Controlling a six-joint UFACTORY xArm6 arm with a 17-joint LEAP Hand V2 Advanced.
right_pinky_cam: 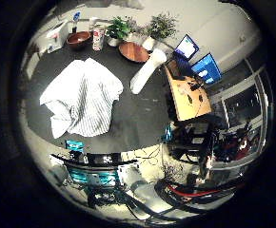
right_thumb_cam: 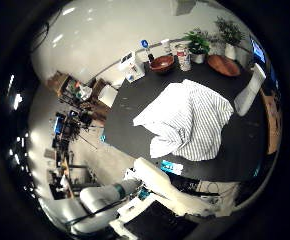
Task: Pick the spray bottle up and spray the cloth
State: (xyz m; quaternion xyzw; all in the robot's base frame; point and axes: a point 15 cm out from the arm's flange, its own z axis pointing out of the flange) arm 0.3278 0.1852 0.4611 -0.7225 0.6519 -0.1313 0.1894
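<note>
- Dark table (right_thumb_cam: 135, 100) sitting in an office room, striped cloth (right_thumb_cam: 187, 120) lying crumpled on it.
- White spray bottle (right_pinky_cam: 146, 71) standing upright beside the cloth.
- Hand state: cannot tell.

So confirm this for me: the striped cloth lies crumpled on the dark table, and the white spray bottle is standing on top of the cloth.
Not quite. The white spray bottle is not on the striped cloth; it stands upright on the bare dark table, beside the cloth and apart from it. The little finger side palm view shows this. The cloth does lie crumpled on the table.
</note>
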